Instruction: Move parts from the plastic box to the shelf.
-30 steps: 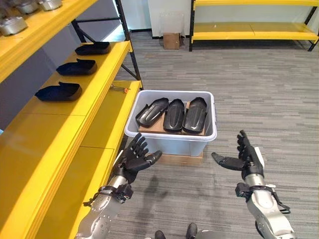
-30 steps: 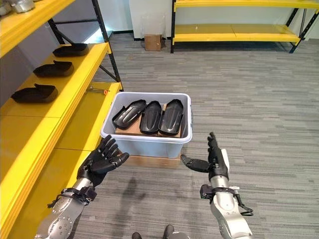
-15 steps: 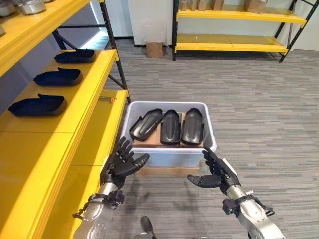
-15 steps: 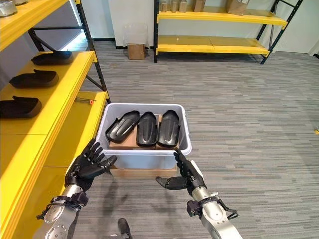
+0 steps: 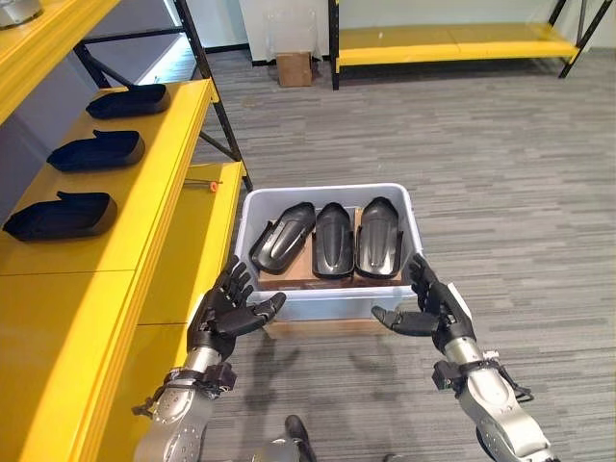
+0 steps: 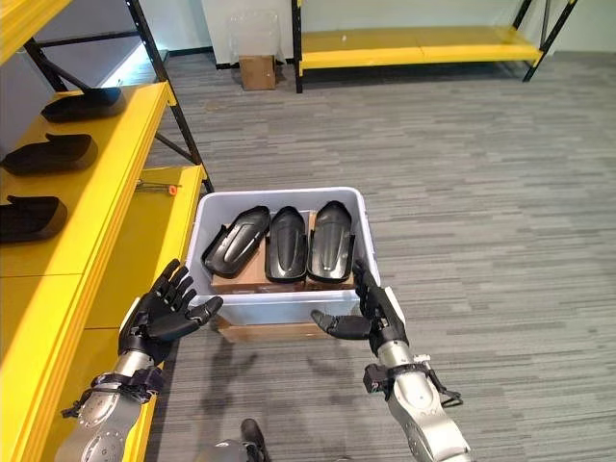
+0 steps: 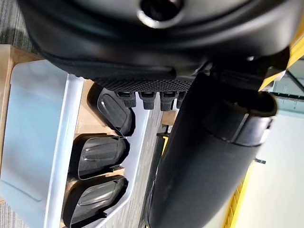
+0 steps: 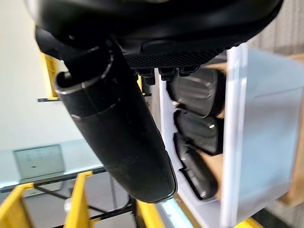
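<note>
Grey plastic box (image 5: pixel 327 294) sits on a flat cardboard piece on the carpet, just beside the yellow shelf (image 5: pixel 154 207); three black parts (image 5: pixel 333 239) lie side by side inside the box on a brown liner; three more black parts (image 5: pixel 60 216) sit in a row on the shelf level above the box. Left hand (image 5: pixel 226 313) hangs near the box's near-left corner, fingers spread and straight, thumb out toward the box wall, holding nothing; right hand (image 5: pixel 433 310) hangs near the near-right corner, fingers straight, thumb pointing at the box, holding nothing; both apart from the box.

Right eye view: same layout; a small orange-tipped tool (image 6: pixel 154 187) lies on the lower shelf board beyond the box; a cardboard carton (image 6: pixel 257 71) stands by the far wall, well past the box.

Left wrist view: fingertips in a row, straight, over the box rim (image 7: pixel 61 142); parts visible past them.

Right wrist view: thumb extended, fingertips straight; box wall (image 8: pixel 266 137) and parts beyond.
</note>
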Motion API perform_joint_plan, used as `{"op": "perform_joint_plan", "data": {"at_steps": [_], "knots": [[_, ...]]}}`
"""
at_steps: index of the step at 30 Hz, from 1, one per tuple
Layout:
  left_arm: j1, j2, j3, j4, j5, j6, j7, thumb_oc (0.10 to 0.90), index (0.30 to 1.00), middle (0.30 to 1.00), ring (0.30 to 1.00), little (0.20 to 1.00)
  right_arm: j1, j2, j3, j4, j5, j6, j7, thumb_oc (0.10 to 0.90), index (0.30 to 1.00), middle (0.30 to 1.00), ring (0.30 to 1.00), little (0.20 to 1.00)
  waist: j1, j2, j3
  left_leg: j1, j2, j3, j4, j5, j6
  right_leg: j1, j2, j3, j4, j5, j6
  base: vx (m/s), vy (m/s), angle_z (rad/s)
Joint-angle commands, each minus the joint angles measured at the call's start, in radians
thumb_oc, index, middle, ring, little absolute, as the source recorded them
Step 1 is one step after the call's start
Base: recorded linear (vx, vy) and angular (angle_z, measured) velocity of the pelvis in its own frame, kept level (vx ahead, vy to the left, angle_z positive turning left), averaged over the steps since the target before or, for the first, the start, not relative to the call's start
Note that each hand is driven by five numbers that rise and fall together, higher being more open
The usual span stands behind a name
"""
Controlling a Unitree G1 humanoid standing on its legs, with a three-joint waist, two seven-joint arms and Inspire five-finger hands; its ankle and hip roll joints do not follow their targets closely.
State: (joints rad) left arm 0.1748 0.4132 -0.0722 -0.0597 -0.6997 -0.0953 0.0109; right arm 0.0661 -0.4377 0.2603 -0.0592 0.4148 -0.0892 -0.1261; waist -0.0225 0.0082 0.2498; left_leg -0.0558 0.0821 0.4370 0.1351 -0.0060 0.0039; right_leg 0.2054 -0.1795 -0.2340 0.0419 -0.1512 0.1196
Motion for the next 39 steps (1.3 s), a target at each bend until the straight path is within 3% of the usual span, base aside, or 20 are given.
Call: {"op": "perform_joint_plan", "data": {"at_steps": [1,4,5,7,10,11,12,13,15,16,17,20,21,23,25,27,34,39], "knots": [[-0.057,0.031,0.042,-0.103,0.021,-0.122,-0.039,0.9,1.0,1.0,1.0,1.0,-0.069,0.019,-0.024,-0.117,0.044,-0.14,0.082,0.9,1.0,1.0,1.0,1.0,0.011,-0.009,-0.118,-0.087,-0.073,-0.017,-0.021,-0.04,0.028,-0.032,0.145,-0.009,0.187,-0.136,-0.043,0.15,0.114,0.01],[-0.056,0.023,0.038,-0.091,0.019,-0.112,-0.037,0.9,1.0,1.0,1.0,1.0,-0.063,0.032,-0.021,-0.146,0.149,-0.07,0.169,0.9,1.0,1.0,1.0,1.0,0.007,-0.027,-0.136,-0.058,-0.112,-0.01,-0.054,-0.058,0.056,-0.057,0.14,0.005,0.275,-0.05,0.01,0.15,0.13,0.01],[-0.059,0.018,0.036,-0.085,0.002,-0.091,-0.065,0.9,1.0,1.0,1.0,1.0,-0.059,0.052,-0.015,-0.146,0.251,-0.021,0.16,0.9,1.0,1.0,1.0,1.0,0.007,-0.049,-0.15,-0.036,-0.151,-0.024,-0.083,-0.07,0.08,-0.084,0.154,0.039,0.367,0.06,0.069,0.14,0.111,-0.02],[-0.066,0.019,0.032,-0.081,0.02,-0.077,-0.102,0.9,1.0,1.0,1.0,1.0,-0.064,0.065,-0.012,-0.123,0.266,-0.031,0.15,0.9,1.0,1.0,1.0,1.0,0.013,-0.064,-0.158,-0.022,-0.175,-0.045,-0.109,-0.07,0.097,-0.104,0.176,0.061,0.463,0.148,0.111,0.11,0.066,-0.01],[-0.074,0.024,0.023,-0.086,0.072,-0.057,-0.141,0.9,1.0,1.0,1.0,1.0,-0.066,0.083,-0.012,-0.114,0.285,-0.021,0.176,0.9,1.0,1.0,1.0,1.0,0.02,-0.06,-0.157,-0.01,-0.174,-0.058,-0.127,-0.068,0.108,-0.166,0.178,0.034,0.645,0.221,0.142,0.03,0.023,0.16],[-0.078,0.035,0.021,-0.092,0.126,-0.067,-0.128,0.9,1.0,1.0,1.0,1.0,-0.067,0.089,-0.005,-0.11,0.324,0.079,0.254,0.9,1.0,1.0,1.0,1.0,0.023,-0.042,-0.148,-0.011,-0.151,-0.057,-0.133,-0.047,0.108,-0.223,0.176,0.014,0.718,0.231,0.133,-0.03,0.009,0.22],[-0.079,0.038,0.018,-0.091,0.125,-0.066,-0.127,0.9,1.0,1.0,1.0,1.0,-0.068,0.091,0.002,-0.102,0.331,0.107,0.261,0.9,1.0,1.0,1.0,1.0,0.024,-0.039,-0.147,-0.008,-0.15,-0.06,-0.135,-0.046,0.107,-0.232,0.173,0.012,0.718,0.23,0.132,-0.01,0.009,0.23],[-0.081,0.044,0.011,-0.087,0.093,-0.064,-0.119,0.9,1.0,1.0,1.0,1.0,-0.08,0.101,0.036,-0.055,0.309,0.067,0.257,0.9,1.0,1.0,1.0,1.0,0.025,-0.03,-0.14,0.01,-0.15,-0.073,-0.15,-0.039,0.1,-0.265,0.159,0.004,0.686,0.21,0.125,0.03,0.012,0.17],[-0.083,0.051,0.011,-0.085,0.077,-0.064,-0.119,0.9,1.0,1.0,1.0,1.0,-0.089,0.097,0.041,-0.035,0.328,0.068,0.279,0.9,1.0,1.0,1.0,1.0,0.021,-0.025,-0.136,0.026,-0.148,-0.082,-0.156,-0.036,0.096,-0.283,0.15,-0.005,0.638,0.188,0.114,0.06,-0.028,-0.12],[-0.088,0.055,0.013,-0.082,0.063,-0.057,-0.13,0.9,1.0,1.0,1.0,1.0,-0.091,0.098,0.036,-0.026,0.344,0.065,0.298,0.9,1.0,1.0,1.0,1.0,0.018,-0.014,-0.129,0.043,-0.131,-0.088,-0.155,-0.031,0.079,-0.3,0.118,-0.032,0.547,0.128,0.077,0.09,-0.153,-0.33],[-0.094,0.059,0.016,-0.084,0.064,-0.04,-0.137,0.9,1.0,1.0,1.0,1.0,-0.085,0.09,0.015,-0.033,0.353,0.079,0.319,0.9,1.0,1.0,1.0,1.0,0.016,-0.004,-0.115,0.061,-0.096,-0.092,-0.147,-0.028,0.045,-0.298,0.073,-0.075,0.325,0.083,0.028,0.08,-0.209,-0.42],[-0.104,0.058,-0.002,-0.081,0.079,-0.038,-0.124,0.9,1.0,1.0,1.0,1.0,-0.072,0.079,0.003,-0.051,0.341,0.09,0.343,0.9,1.0,1.0,1.0,1.0,-0.014,-0.003,-0.09,0.132,-0.069,-0.11,-0.176,-0.057,0.025,-0.358,-0.012,-0.034,0.153,0.191,0.042,0.06,-0.184,-0.4],[-0.107,0.058,-0.021,-0.082,0.081,-0.048,-0.132,0.9,1.0,1.0,1.0,1.0,-0.057,0.085,-0.005,-0.062,0.324,0.092,0.336,0.9,1.0,1.0,1.0,1.0,-0.036,-0.001,-0.074,0.178,-0.061,-0.136,-0.202,-0.092,0.026,-0.442,-0.051,0.04,0.146,0.275,0.067,0.06,-0.114,-0.03],[-0.103,0.056,-0.035,-0.078,0.081,-0.065,-0.142,0.9,1.0,1.0,1.0,1.0,-0.052,0.087,-0.014,-0.063,0.323,0.093,0.334,0.9,1.0,1.0,1.0,1.0,-0.041,-0.002,-0.069,0.195,-0.05,-0.14,-0.212,-0.097,0.022,-0.44,-0.059,0.046,0.129,0.263,0.077,0.07,-0.121,0.14],[-0.103,0.054,-0.054,-0.083,0.069,-0.067,-0.149,0.9,1.0,1.0,1.0,1.0,-0.043,0.087,-0.031,-0.075,0.306,0.106,0.314,0.9,1.0,1.0,1.0,1.0,-0.035,-0.021,-0.08,0.198,-0.046,-0.147,-0.21,-0.088,0.004,-0.356,-0.074,-0.002,0.028,0.271,0.091,0.13,-0.204,0.58],[-0.101,0.052,-0.058,-0.09,0.06,-0.055,-0.152,0.9,1.0,1.0,1.0,1.0,-0.039,0.086,-0.029,-0.087,0.301,0.11,0.299,0.9,1.0,1.0,1.0,1.0,-0.029,-0.027,-0.09,0.203,-0.042,-0.136,-0.212,-0.082,-0.003,-0.329,-0.077,-0.026,0.011,0.275,0.094,0.11,-0.15,0.75],[-0.082,0.049,-0.056,-0.106,0.074,-0.003,-0.191,0.9,1.0,1.0,1.0,1.0,-0.044,0.085,-0.017,-0.094,0.308,0.112,0.256,0.9,1.0,1.0,1.0,1.0,-0.016,-0.034,-0.122,0.219,-0.021,-0.127,-0.222,-0.066,-0.017,-0.272,-0.06,-0.083,-0.004,0.246,0.089,0.09,-0.102,0.19],[-0.077,0.048,-0.05,-0.113,0.067,0.006,-0.188,0.9,1.0,1.0,1.0,1.0,-0.045,0.083,-0.013,-0.099,0.304,0.12,0.244,0.9,1.0,1.0,1.0,1.0,-0.015,-0.034,-0.13,0.224,-0.011,-0.134,-0.222,-0.057,-0.022,-0.244,-0.037,-0.085,-0.011,0.222,0.07,0.08,-0.091,0.05]]}}
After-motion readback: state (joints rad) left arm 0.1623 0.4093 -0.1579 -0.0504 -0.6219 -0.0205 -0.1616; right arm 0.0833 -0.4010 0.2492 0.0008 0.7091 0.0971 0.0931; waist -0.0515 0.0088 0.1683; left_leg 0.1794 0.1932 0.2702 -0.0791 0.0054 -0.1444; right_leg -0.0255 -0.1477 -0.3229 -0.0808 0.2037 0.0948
